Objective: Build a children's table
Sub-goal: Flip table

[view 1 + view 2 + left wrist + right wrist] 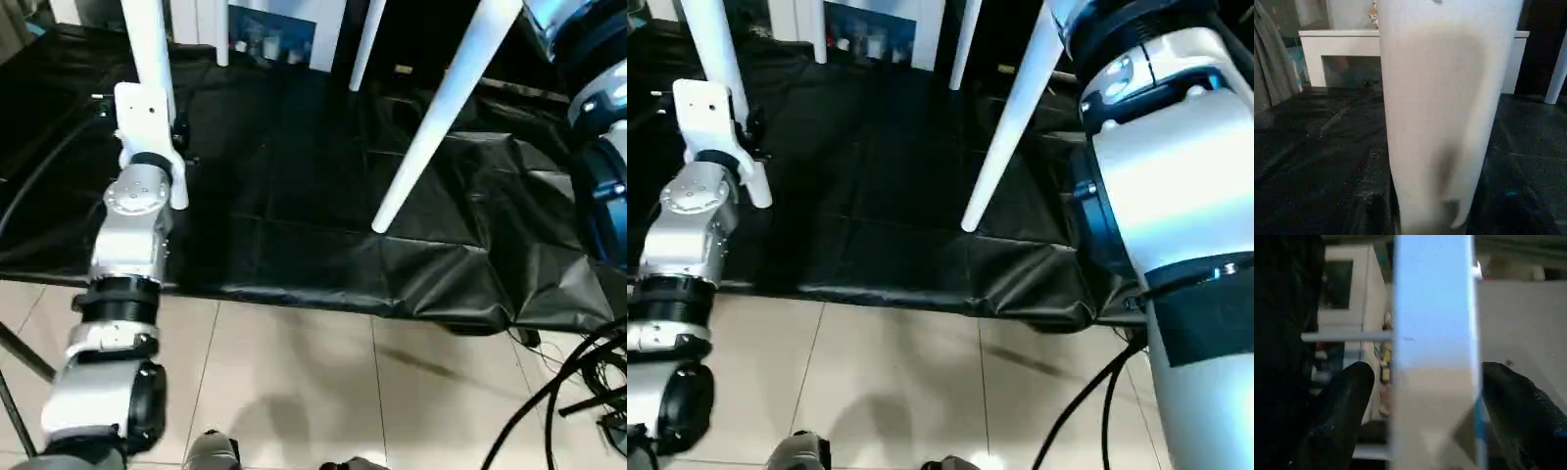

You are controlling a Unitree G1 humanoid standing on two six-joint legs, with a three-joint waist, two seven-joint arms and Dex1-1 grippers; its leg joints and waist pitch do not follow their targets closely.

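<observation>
The left gripper [167,127] pinches one white leg [149,59] of the children's table, apparently steadying it over the black sheet [294,196], while the right gripper [1420,396] has its fingers [1344,401] spread either side of a pale table edge [1432,333], not clamping

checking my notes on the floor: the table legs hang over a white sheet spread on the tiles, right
Not quite. The sheet is black, not white, as the left eye view shows. The white table legs hang over it, but it lies spread on a raised work table, not on the pale tiles.
</observation>
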